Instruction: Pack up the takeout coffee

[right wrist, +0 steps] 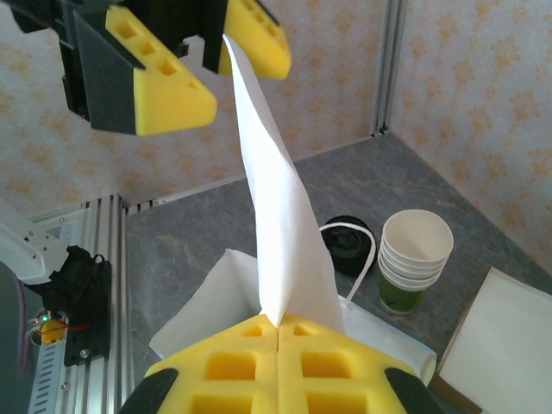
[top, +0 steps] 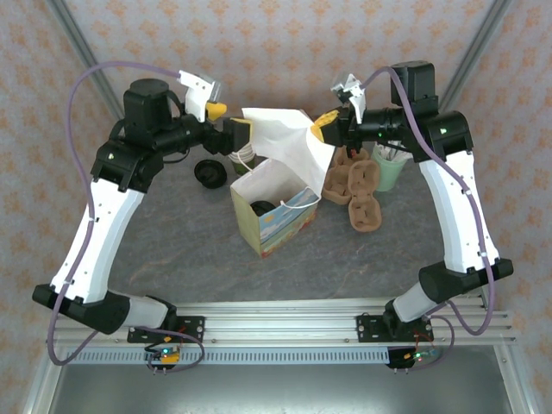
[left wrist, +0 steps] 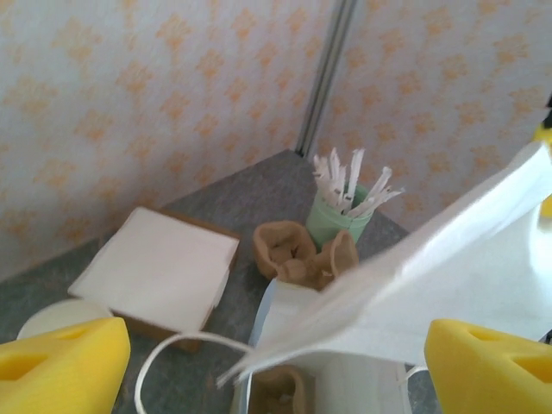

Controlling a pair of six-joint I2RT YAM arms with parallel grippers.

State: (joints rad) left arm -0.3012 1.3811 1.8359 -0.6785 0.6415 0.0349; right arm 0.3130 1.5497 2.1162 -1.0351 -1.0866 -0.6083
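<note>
A white paper bag (top: 259,183) with a printed front stands open at the table's middle. Something dark and round (top: 263,208) lies inside it; I cannot tell if it is the takeout coffee's lid, and no cup body shows. Above the bag a white paper sheet (top: 280,134) stretches between both grippers. My right gripper (right wrist: 278,328) is shut on one corner of the sheet (right wrist: 276,216), to the bag's upper right (top: 325,126). My left gripper (left wrist: 276,366) is open, its yellow fingers wide apart on either side of the sheet's other end (left wrist: 431,276), above the bag's left (top: 231,121).
A loose black lid (top: 210,173) and a stack of lidless cream cups (right wrist: 415,257) sit left of the bag. Brown cup carriers (top: 355,185) and a green cup of stirrers (top: 390,168) are at its right. A white napkin stack (left wrist: 159,267) lies at the back.
</note>
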